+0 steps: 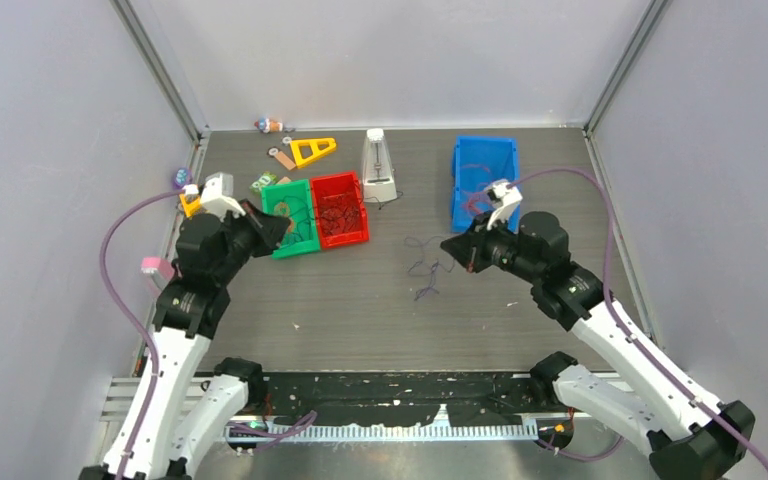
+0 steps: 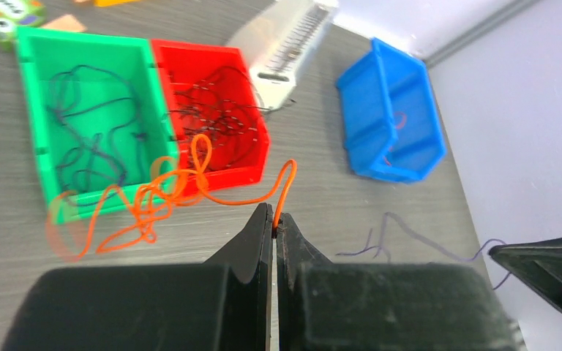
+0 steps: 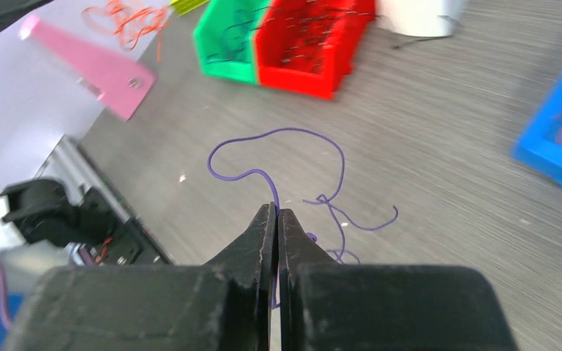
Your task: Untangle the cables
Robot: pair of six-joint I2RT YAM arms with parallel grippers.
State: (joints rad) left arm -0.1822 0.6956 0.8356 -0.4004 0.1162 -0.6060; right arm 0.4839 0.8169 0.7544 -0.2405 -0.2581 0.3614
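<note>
At nine o'clock on the table, seen from above: left gripper, raised over the nine o'clock rim of the green bin. Jaws pressed together, pinching one end of the orange cable. From the tips, a short rise toward twelve o'clock in the wrist view, then a run toward nine in loose loops and a tangle before the green bin's near wall. Inside the green bin, dark purple strands. Touching it at three o'clock, red bin with black strands. Just past the red bin, toward one o'clock, white metronome. Near table centre, slightly toward three o'clock, purple cable, partly resting on the surface, one end nipped in the right gripper, jaws closed tight on it. At twelve o'clock from that gripper in the top view, blue bin holding an orange-red strand.
</note>
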